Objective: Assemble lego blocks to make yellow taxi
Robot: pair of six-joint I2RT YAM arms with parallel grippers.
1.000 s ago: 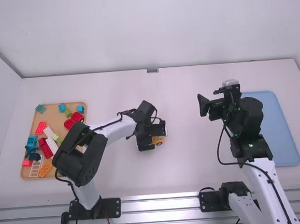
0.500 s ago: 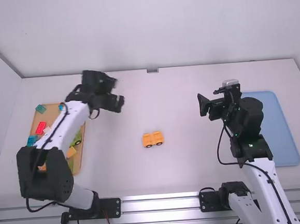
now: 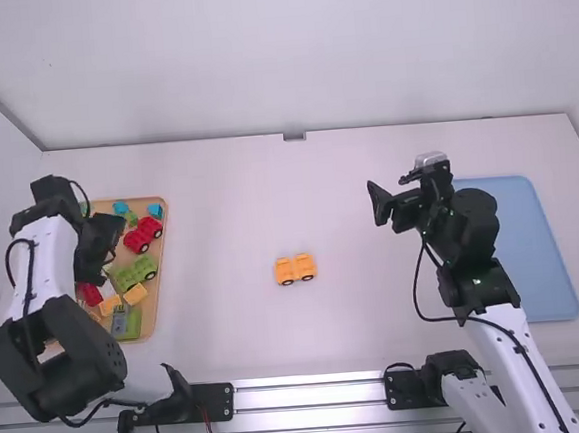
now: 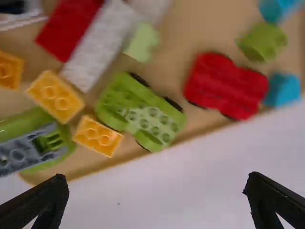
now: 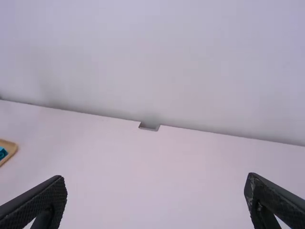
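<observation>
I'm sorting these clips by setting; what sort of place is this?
Probably a robotics lab workstation: two robot arms, left and right, are mounted at a white table with plain walls, beside a tray of toy blocks.

The high view looks from above and behind both arms, forward and down on the flat white counter [image 3: 220, 222], from far enough to fit it nearly all in. The left wrist view looks down from close over the shallow tan tray [image 3: 148, 306]. Both share its chunky red block car [image 3: 143, 234]. The right wrist view looks low across the counter at the smooth white wall [image 3: 287, 56]. It shares the wall, the small grey notch [image 3: 294, 136] and a tray corner with the high view.
</observation>
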